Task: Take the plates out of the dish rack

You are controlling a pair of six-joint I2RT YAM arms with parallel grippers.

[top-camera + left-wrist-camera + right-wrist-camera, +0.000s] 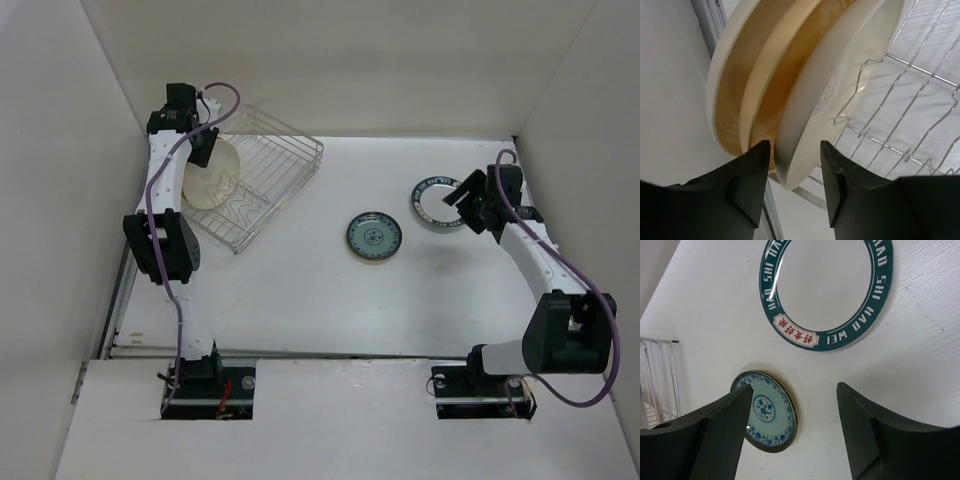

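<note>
Cream plate (840, 75) stands on edge in the dish rack (275, 165), left pincer (795, 150) spread astride its rim. Right pincer (795, 387) hangs released over the table (300, 290), above white plate (825, 280).

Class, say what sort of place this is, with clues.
Probably a robot test cell, not a kitchen: plain white walls box in a white table, two arms are bolted at its near edge, and a rack holds plates.

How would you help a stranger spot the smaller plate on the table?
Find the table right of the dish rack, where two plates lie flat. Yours is the teal patterned plate nearer the rack, not the white green-rimmed plate.
</note>
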